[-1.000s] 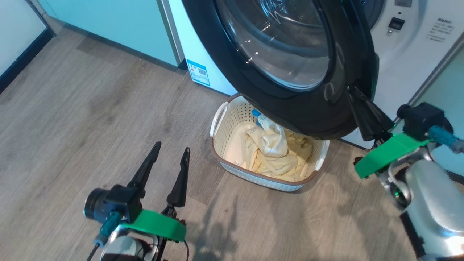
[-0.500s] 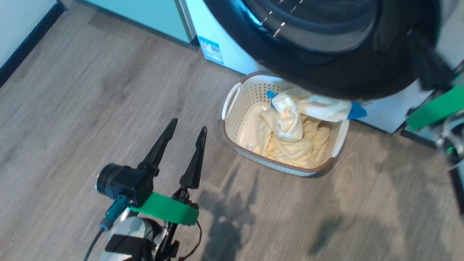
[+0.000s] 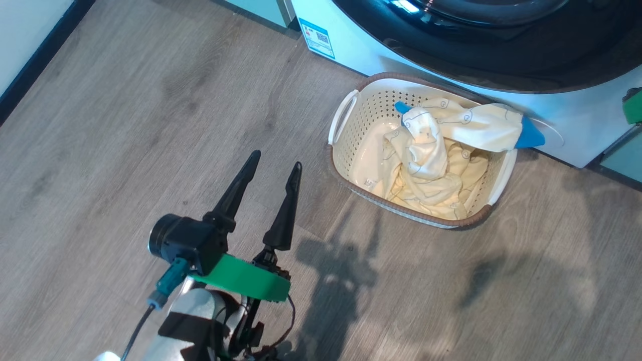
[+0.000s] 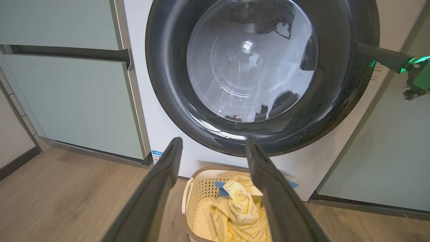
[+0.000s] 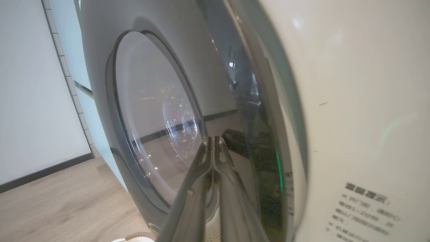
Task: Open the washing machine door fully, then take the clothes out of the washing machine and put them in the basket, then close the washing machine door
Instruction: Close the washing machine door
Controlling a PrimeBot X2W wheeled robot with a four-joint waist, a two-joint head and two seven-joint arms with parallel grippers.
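Note:
The washing machine door (image 4: 336, 101), black-rimmed with a glass bowl, lies close against the white washing machine (image 4: 141, 101); I cannot tell if it is latched. My right gripper (image 5: 213, 138) is shut with nothing in it, and its fingertips rest on the door's (image 5: 151, 111) outer rim. From the left wrist view that right gripper (image 4: 361, 48) touches the door's right edge. The basket (image 3: 346, 115) stands on the floor below the door. The pale yellow clothes (image 3: 431, 160) lie in it, one piece with a blue part draped over the far rim. My left gripper (image 3: 277, 159) hangs open and empty, left of the basket.
Wooden floor (image 3: 125, 125) spreads left of and in front of the basket. Pale green cabinet fronts (image 4: 67, 94) stand left of the machine, another panel (image 4: 386, 151) to its right. A blue label (image 3: 317, 37) marks the machine's lower corner.
The door has swung from standing open over the basket to lying near the machine front, with the shut right gripper following it. The head camera has tilted down. My left gripper has stayed open.

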